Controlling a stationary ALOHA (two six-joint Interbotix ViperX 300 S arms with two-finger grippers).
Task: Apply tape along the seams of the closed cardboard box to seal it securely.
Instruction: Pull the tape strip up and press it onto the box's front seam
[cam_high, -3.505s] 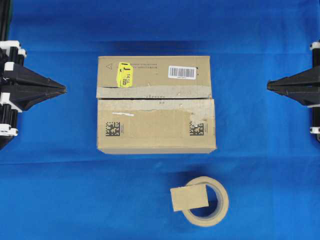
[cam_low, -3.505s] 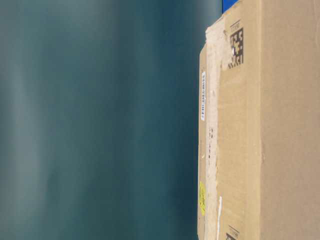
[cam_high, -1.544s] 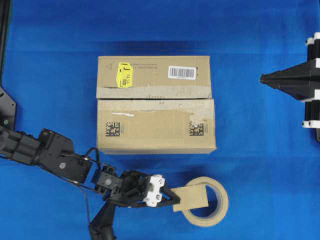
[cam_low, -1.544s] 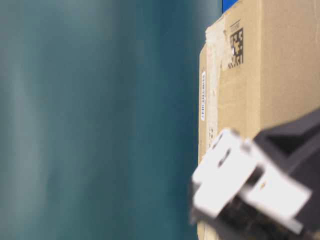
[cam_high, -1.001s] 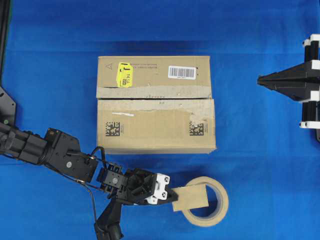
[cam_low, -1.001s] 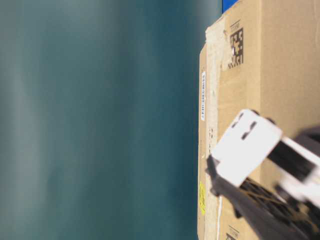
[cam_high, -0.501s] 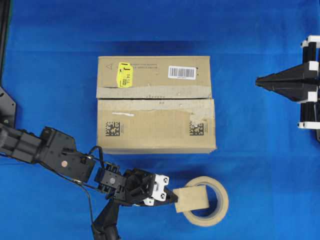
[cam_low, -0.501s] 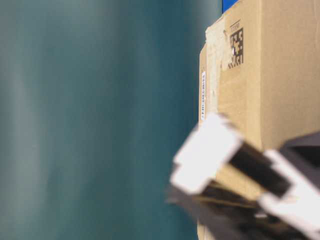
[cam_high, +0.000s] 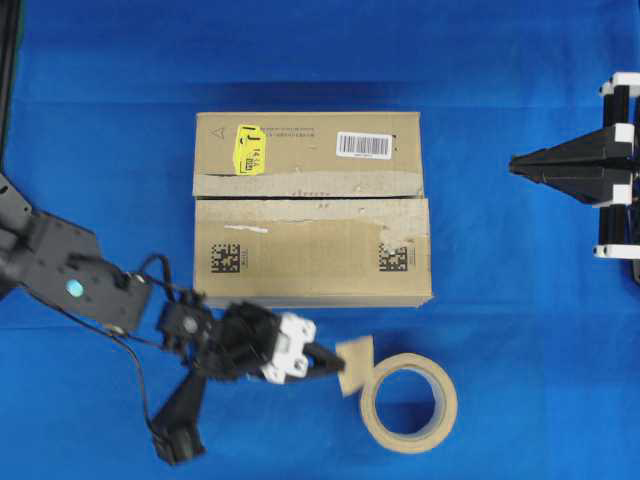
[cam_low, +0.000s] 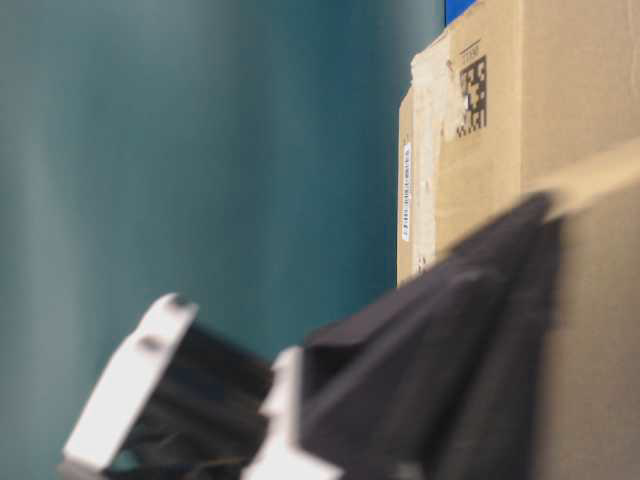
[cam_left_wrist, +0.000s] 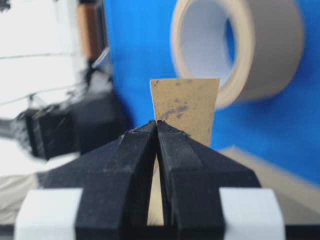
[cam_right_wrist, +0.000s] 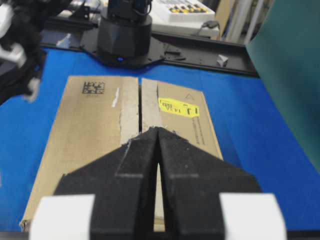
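1. Blue cloth (cam_high: 520, 300) covers the whole work surface — matte, smooth and uniform.
2. At lower centre of the overhead view the tape (cam_high: 356, 364), a small flat tan paper square, is pinched edge-on in the clenched jaws of the left gripper (cam_high: 333, 364); the left wrist view shows its speckled face standing above the closed black fingertips.
3. It looks clear of the tape roll (cam_high: 409, 402) just to its right, though whether a corner touches the ring is hard to judge from above.
4. Above it lies the cardboard box (cam_high: 310, 260), rectangular, brown and dull, with a yellow sticker (cam_high: 248, 148), a white barcode label (cam_high: 364, 144) and two black square codes.
5. Across its top runs the seams (cam_high: 310, 198) — a thin dark slit edged with ragged greyish old tape.
6. At the right edge of the frame the right gripper (cam_high: 515, 163) hangs well away from the box, jaws pressed together on nothing.
7. Risks: the thin paper may curl or stick to the fingertips, since only one edge is gripped.
8. A tilted approach could lay it crooked or beside the slit, and the rough residue may keep it from bonding.
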